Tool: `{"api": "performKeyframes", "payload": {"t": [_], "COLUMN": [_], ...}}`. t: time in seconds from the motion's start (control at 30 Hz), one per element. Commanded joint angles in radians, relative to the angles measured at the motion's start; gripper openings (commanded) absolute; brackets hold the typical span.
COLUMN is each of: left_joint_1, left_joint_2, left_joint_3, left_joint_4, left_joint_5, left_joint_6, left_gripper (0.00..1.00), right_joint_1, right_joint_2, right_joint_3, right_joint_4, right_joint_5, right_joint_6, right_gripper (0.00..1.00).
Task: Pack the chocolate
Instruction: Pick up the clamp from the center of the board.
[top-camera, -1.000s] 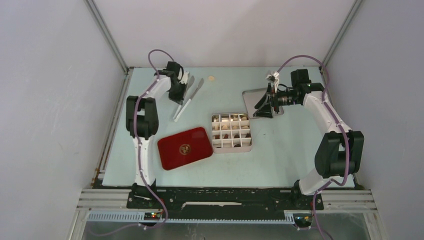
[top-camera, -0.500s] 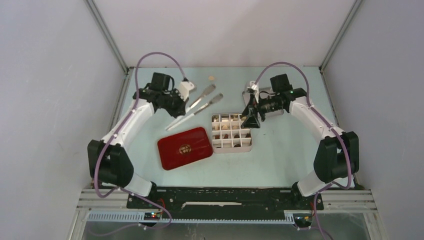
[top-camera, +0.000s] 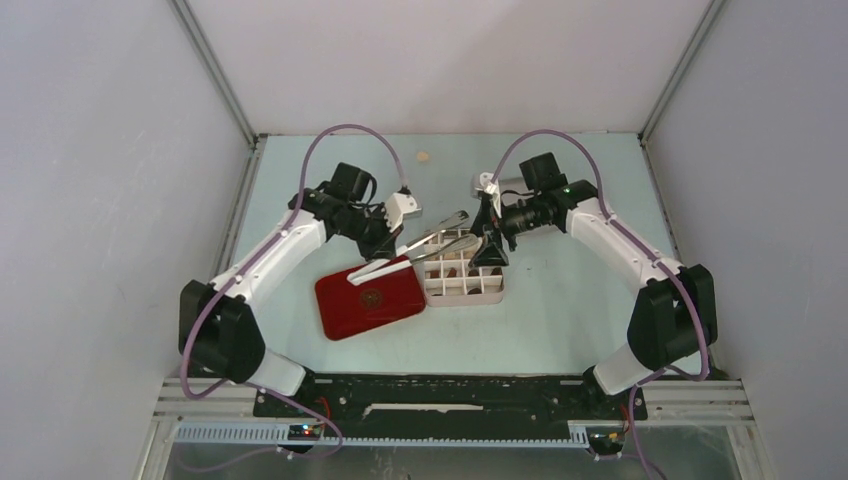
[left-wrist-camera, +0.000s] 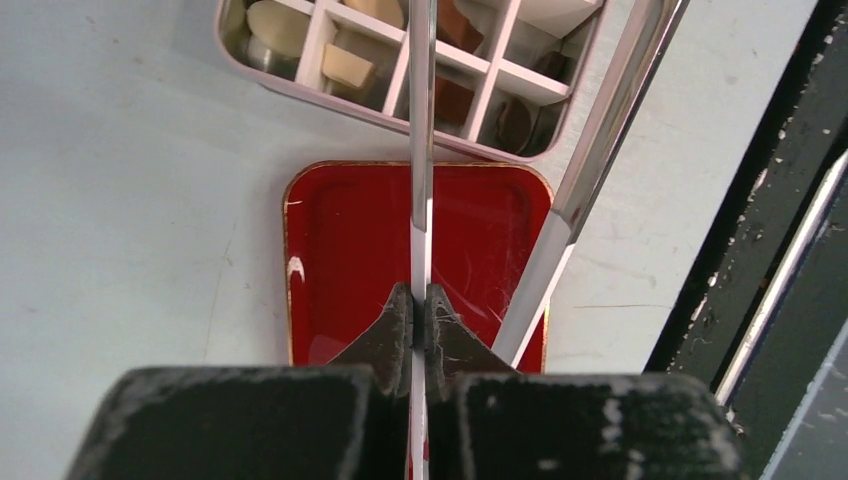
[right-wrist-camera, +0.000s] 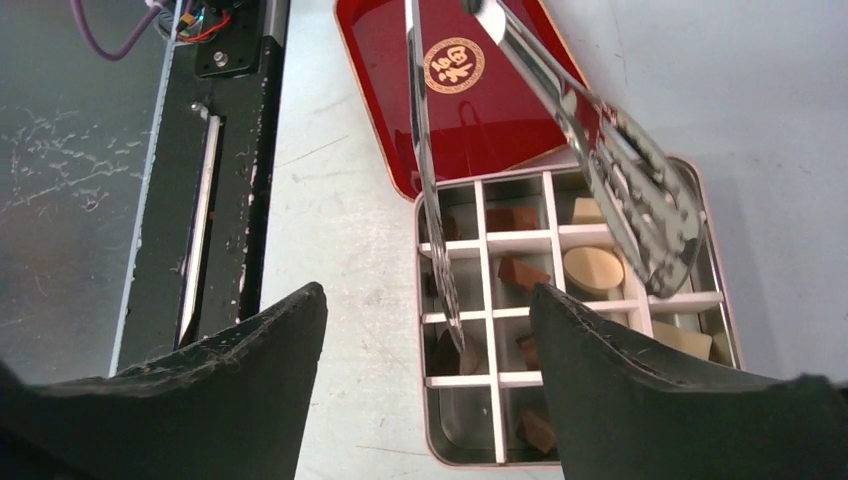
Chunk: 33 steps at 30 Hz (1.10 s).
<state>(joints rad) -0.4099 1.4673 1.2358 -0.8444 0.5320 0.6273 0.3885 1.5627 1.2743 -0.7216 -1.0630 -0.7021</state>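
The chocolate pieces, brown (right-wrist-camera: 522, 272) and cream (right-wrist-camera: 592, 268), lie in the cells of a white divided box (top-camera: 490, 297). The box also shows in the left wrist view (left-wrist-camera: 300, 75) and in the right wrist view (right-wrist-camera: 425, 400). My left gripper (top-camera: 385, 255) is shut on one arm of metal tongs (top-camera: 440, 232), above the red tray (top-camera: 345, 305). The tong tips reach over the box, open (right-wrist-camera: 600, 150). In the left wrist view the gripper (left-wrist-camera: 420, 300) pinches the tongs arm (left-wrist-camera: 423, 150). My right gripper (top-camera: 488, 250) hangs open and empty over the box (right-wrist-camera: 428, 292).
One cream piece (top-camera: 423, 157) lies alone on the table near the back wall. The red tray carries a round gold emblem (right-wrist-camera: 455, 65). The black base rail (right-wrist-camera: 215, 200) runs along the near edge. Grey walls close in the left, right and back sides.
My left arm has swung the tongs right and nearer, from the back left to over the box. My right gripper has moved left from the back right to above the box.
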Motion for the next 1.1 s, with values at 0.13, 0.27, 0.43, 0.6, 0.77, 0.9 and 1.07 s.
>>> {"api": "performKeyframes", "payload": {"t": [0.13, 0.27, 0.43, 0.6, 0.77, 0.9, 1.07], "left_joint_1": [-0.020, -0.020, -0.010, 0.078, 0.053, 0.006, -0.021], "left_joint_2": [0.024, 0.013, -0.071, -0.112, -0.073, -0.056, -0.051], "left_joint_3": [0.063, 0.074, -0.023, -0.191, -0.268, -0.281, -0.296], "left_joint_4": [-0.028, -0.012, 0.233, 0.757, 1.009, 1.008, 1.054], "left_joint_5": [0.117, 0.166, 0.158, 0.369, 0.456, 0.519, 0.581], "left_joint_6": [0.019, -0.005, -0.220, -0.707, -0.951, -0.959, -1.012], "left_gripper": [0.00, 0.02, 0.49, 1.00, 1.00, 1.00, 1.00], "right_joint_1": [0.023, 0.022, -0.017, -0.080, -0.106, -0.139, -0.182], "right_joint_2": [0.018, 0.066, 0.085, 0.098, 0.101, 0.101, 0.119], "right_joint_3": [0.048, 0.102, 0.122, 0.136, 0.142, 0.143, 0.143], "right_joint_4": [-0.063, -0.135, -0.190, -0.222, -0.247, -0.219, -0.195], "right_joint_5": [-0.096, -0.124, -0.235, -0.362, -0.407, -0.454, -0.526], "right_joint_6": [-0.060, -0.083, -0.105, -0.105, -0.114, -0.070, -0.027], "right_gripper": [0.27, 0.00, 0.00, 0.00, 0.00, 0.00, 0.00]}}
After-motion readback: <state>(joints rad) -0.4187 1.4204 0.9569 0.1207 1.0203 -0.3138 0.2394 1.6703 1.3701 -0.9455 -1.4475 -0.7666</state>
